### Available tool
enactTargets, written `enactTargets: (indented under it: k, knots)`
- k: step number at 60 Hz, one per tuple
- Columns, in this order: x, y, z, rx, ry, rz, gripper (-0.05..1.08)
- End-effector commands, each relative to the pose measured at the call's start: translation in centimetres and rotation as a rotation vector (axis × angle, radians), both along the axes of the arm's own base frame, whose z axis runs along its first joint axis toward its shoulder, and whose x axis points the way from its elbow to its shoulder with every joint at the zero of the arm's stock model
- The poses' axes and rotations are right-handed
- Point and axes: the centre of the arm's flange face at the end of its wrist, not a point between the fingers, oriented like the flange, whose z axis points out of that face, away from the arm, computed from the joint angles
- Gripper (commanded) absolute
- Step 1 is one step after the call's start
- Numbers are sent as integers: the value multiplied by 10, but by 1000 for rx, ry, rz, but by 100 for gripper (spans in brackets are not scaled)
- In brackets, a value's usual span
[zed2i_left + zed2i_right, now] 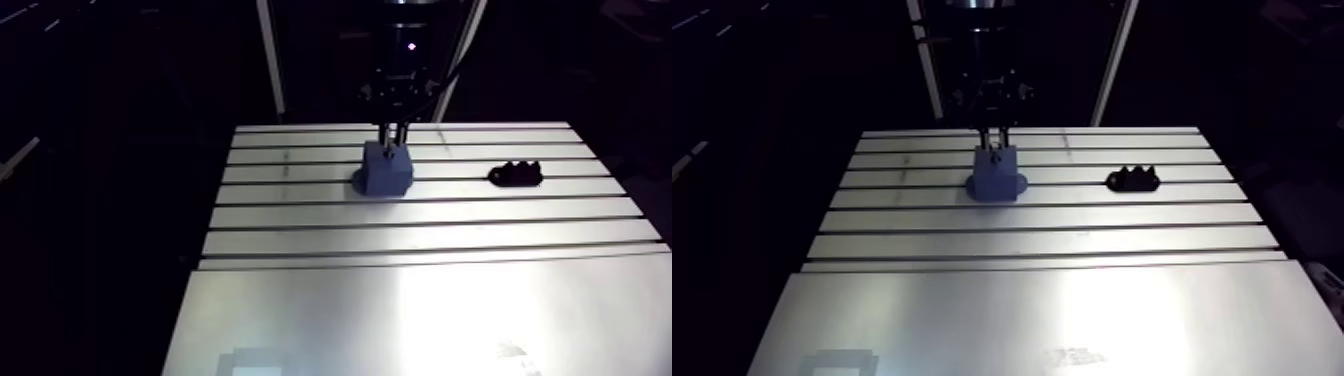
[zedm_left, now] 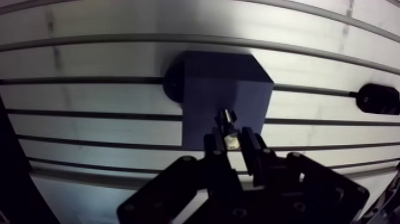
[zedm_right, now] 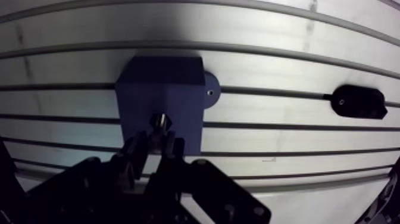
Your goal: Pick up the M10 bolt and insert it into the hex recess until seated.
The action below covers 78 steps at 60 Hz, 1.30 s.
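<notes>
- A slotted aluminium table [image 1: 420, 300] with a bright, reflective top is seen in the arm view. Several long parallel grooves run across its far half, and its near half is a plain sheet.
- The two-fingered black Robotiq gripper [image 2: 232, 143] is held straight down over the far part of the table, directly above the block. In the wrist view its fingers [image 2: 215, 149] are seen clamped on the bolt, one on either side of the shank, with only a narrow gap between them (the gap is filled by the bolt itself).
- A dark blue, square-sided plastic block [image 1: 387, 168] stands upright on the grooved part of the table, straddling a groove. A rounded foot with a small hole in it [image 3: 209, 93] sticks out from its base on each of two opposite sides and lies flat on the table.
- A small black part with a toothed upper edge [image 1: 516, 174] lies on the table well apart from the blue block, to one side of it and over a groove. It is touched by nothing.
- The M10 bolt [image 2: 227, 119], a short piece with a dull metallic shank and a darker end, is held in the gripper's grasp. Its far end meets a dark opening in the top face of the blue block, near the middle of that face. How far it has entered that hex recess cannot be told from these views.
</notes>
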Motion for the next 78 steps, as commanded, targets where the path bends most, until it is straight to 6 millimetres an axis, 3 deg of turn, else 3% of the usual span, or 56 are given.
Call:
enactTargets:
  k: [1,2,4,37,52,53,54,55,56,58,61,62,63,64,78]
  knots:
    - [-1,0,-3,1,-4,2,13]
    - [-2,1,-2,0,-3,3,3]
    - [-1,1,-2,0,-2,6,1]
    - [-4,5,3,-4,9,2,1]
    - [-4,0,35,-9,61,4,3]
    - [-3,0,38,-8,64,4,12]
    - [-3,0,38,-8,64,4,12]
    - [-2,-1,38,-8,62,5,28]
    - [-2,-1,38,-8,62,5,28]
    - [0,-1,35,-9,55,7,58]
    - [1,-1,33,-11,52,7,67]
    - [1,-1,32,-11,51,7,79]
    - [1,-1,32,-11,51,7,79]
    - [1,0,31,-11,52,7,89]
    - [8,2,17,-21,28,2,104]
